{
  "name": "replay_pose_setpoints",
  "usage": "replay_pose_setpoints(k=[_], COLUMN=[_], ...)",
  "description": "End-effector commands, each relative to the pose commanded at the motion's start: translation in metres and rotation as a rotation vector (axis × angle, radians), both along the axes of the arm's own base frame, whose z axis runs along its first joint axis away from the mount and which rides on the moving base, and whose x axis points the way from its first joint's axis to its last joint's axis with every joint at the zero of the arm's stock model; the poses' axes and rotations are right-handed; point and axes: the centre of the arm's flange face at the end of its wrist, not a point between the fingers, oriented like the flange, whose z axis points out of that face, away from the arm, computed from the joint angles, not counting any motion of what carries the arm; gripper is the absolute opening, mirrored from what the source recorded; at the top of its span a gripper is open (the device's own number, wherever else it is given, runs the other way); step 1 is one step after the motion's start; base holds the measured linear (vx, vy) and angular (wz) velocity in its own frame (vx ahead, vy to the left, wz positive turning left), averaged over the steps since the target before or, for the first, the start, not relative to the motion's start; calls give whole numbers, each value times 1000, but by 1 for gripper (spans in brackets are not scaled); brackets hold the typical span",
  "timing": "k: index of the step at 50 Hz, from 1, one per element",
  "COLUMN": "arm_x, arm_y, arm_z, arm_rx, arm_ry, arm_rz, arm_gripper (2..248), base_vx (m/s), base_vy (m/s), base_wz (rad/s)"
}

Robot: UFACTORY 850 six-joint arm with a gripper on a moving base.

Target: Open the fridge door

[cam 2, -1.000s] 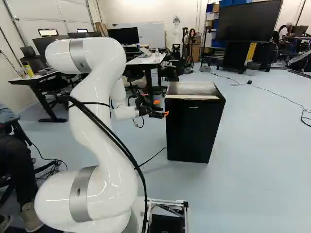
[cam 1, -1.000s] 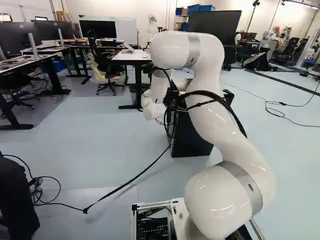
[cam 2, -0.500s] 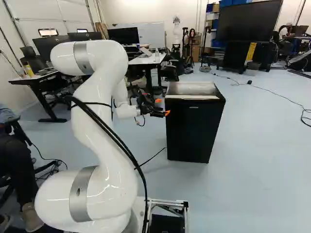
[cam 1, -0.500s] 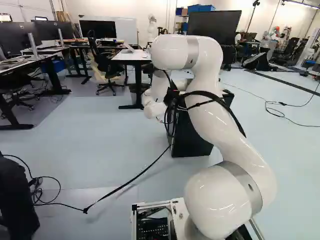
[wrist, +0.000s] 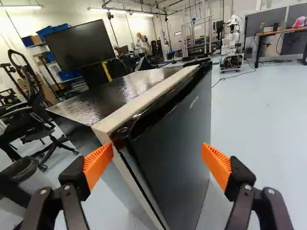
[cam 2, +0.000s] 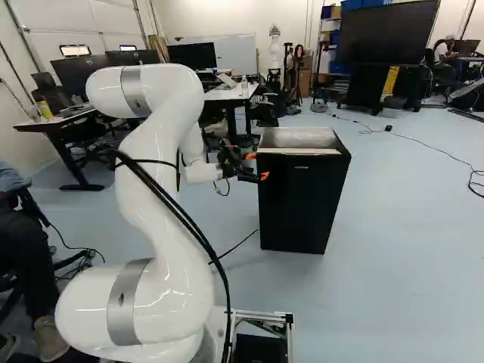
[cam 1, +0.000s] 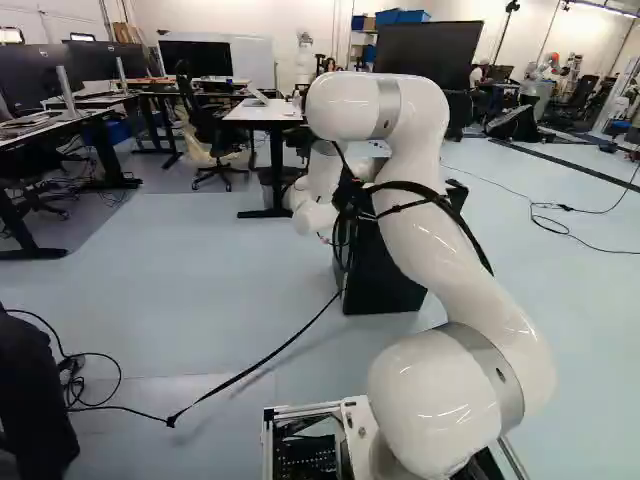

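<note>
"Over to the right base view, and we have the black fridge [cam 2: 304,204] standing on the floor [cam 2: 408,242], upright, just right of the middle!"

"And our white arm [cam 2: 162,227] is out there with it, the tool [cam 2: 258,165] right up at the fridge's upper left edge!"

"In the left base view we get far less: the arm covers a good part of the fridge."

"So we cut to the wrist view, and look at that tool [wrist: 157,155], spread wide, nothing gripped!"

"Ahead of it we see the fridge's near corner, showing between the two orange pads [wrist: 97,165]. Whether either one touches, we can't tell from here."

"The door [wrist: 177,143] sits closed against the body, and along its top edge we spot a dark recess [wrist: 153,117]."

"Right behind that runs a pale strip [wrist: 144,98], and then the glossy top [wrist: 122,91], catching the room's light!"

"Beyond the fridge we pick out a big dark screen [wrist: 81,43], and off past the door's side, another robot [wrist: 231,38]."

"Back in the left base view, we follow a black cable [cam 1: 250,368] across the floor, below the arm's raised part and left of its lowest joint!"
</note>
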Motion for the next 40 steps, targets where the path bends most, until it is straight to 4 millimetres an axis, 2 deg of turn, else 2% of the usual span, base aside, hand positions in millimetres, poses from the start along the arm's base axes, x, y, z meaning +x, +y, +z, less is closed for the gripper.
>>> replay_pose_setpoints(k=[15,40], arm_x=[0,0], arm_y=[0,0], arm_z=[0,0], arm_rx=[-1,-76], arm_ry=[2,109], arm_rz=[0,22], arm_gripper=[247,247], base_vx=[0,0], base_vy=[0,0], base_wz=[0,0])
